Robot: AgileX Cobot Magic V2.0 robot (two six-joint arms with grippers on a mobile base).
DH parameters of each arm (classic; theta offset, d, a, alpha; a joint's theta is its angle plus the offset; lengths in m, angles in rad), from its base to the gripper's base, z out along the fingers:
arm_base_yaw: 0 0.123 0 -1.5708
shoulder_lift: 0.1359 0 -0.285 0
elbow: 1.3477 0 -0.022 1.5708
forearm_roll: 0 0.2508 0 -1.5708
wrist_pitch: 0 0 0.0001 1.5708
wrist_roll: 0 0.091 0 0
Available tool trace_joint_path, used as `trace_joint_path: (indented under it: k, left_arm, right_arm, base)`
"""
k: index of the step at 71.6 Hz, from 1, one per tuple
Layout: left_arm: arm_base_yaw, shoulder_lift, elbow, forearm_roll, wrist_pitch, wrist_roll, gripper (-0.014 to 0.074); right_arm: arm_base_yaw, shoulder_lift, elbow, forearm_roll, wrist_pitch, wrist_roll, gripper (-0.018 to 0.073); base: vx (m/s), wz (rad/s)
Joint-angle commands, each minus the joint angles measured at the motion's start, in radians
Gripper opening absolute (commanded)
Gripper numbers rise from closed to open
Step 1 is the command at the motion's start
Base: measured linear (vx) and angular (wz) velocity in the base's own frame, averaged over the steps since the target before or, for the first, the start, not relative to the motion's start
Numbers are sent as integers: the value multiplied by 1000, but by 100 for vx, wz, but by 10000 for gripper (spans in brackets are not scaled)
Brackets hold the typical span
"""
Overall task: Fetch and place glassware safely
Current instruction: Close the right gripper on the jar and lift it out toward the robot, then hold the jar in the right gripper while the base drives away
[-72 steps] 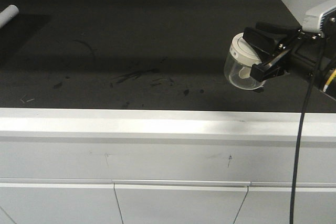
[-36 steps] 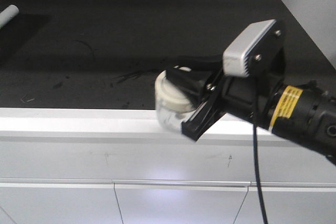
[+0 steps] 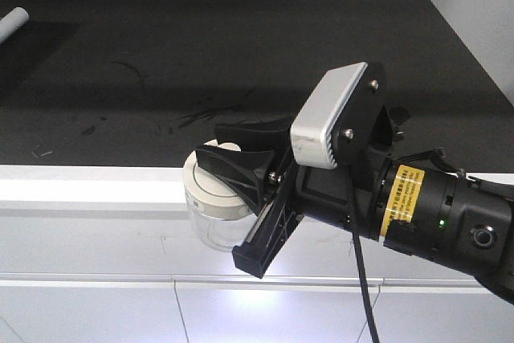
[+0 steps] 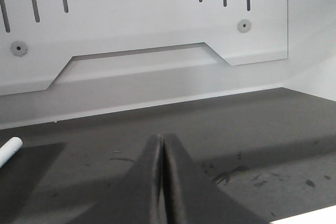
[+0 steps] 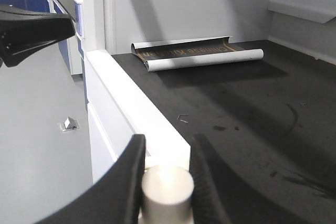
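Note:
The glassware, a small clear jar [image 3: 209,229] with a cream-white lid [image 3: 202,189], hangs in the air at the white front edge of the counter, in front of the drawer face. My right gripper [image 3: 233,197] is shut on it from the right, one black finger on either side of the lid. In the right wrist view the lid's round knob [image 5: 167,188] sits pinched between the two fingers [image 5: 128,174]. My left gripper [image 4: 161,148] is shut with nothing between its fingers and points over the black counter.
The black counter [image 3: 201,62] has a white front edge [image 3: 96,186] with drawers [image 3: 273,311] below. A rolled sheet [image 5: 194,53] lies at the counter's far left end; its white tip [image 3: 14,20] shows in the front view. A slotted white panel [image 4: 131,24] backs the counter.
My right arm has swung left and toward the camera with the jar, from above the counter's right side to its front edge. The jar now hangs in front of the drawer face.

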Motion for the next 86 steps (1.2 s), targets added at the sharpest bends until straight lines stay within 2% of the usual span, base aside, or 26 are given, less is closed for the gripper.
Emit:
trace_joint_path:
  k: [1,62,86]
  left_arm:
    - [-6,2,-26,-11,-60,-10,-7]
    - [-6,2,-26,-11,-60,-10,-7]
    - [-6,2,-26,-11,-60,-10,-7]
  right_arm:
    - [1,-30,-29,36,-53,-1,0]
    - [1,-30,-29,36,-54,-1,0]
    - [1,-30,-29,36,-54,-1,0]
  base:
    - [0,0]
    - [0,1]
    - [-6,34]
